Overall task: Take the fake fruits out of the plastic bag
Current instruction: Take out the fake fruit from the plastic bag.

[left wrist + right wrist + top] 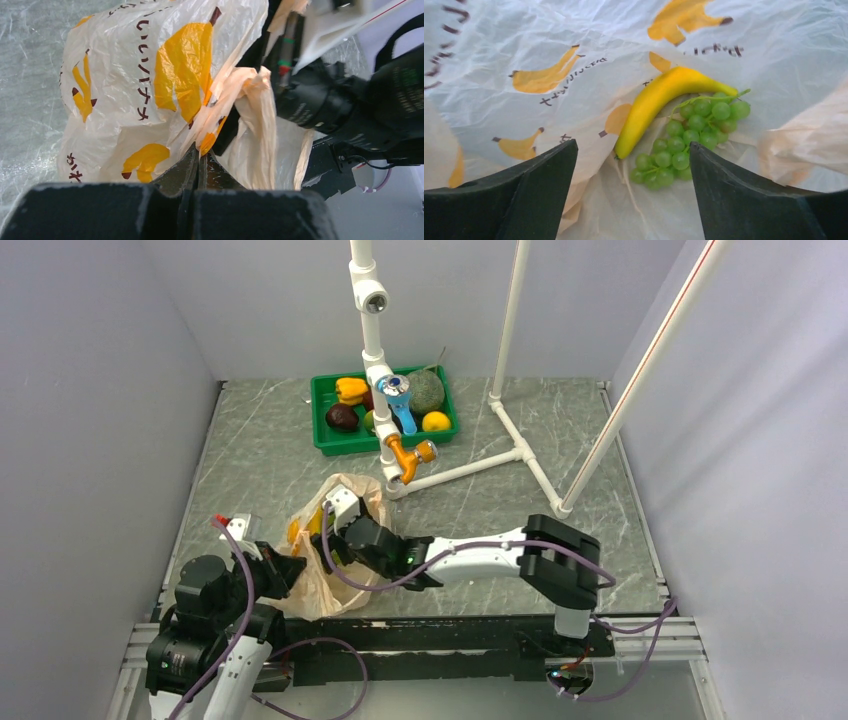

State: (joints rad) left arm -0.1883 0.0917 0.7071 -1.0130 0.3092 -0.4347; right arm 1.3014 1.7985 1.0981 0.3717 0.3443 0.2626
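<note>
The plastic bag [335, 545] lies crumpled on the table near the front left, peach-beige with yellow banana prints. My left gripper [292, 572] is shut on a fold of the bag's edge; the left wrist view shows its jaws [202, 156] pinching the film of the bag [125, 90]. My right gripper [338, 525] is open inside the bag's mouth. In the right wrist view it [633, 146] hovers over a green grape bunch [689, 135] and a yellow banana [659, 100] lying on the bag's inner film [524, 45], touching neither.
A green tray [325, 438] at the back holds a yellow pepper [350, 390], a maroon fruit [342, 417], a netted melon [427, 392] and a yellow-orange fruit [436, 421]. A white pipe frame [372, 340] stands over it. Grey walls close the sides.
</note>
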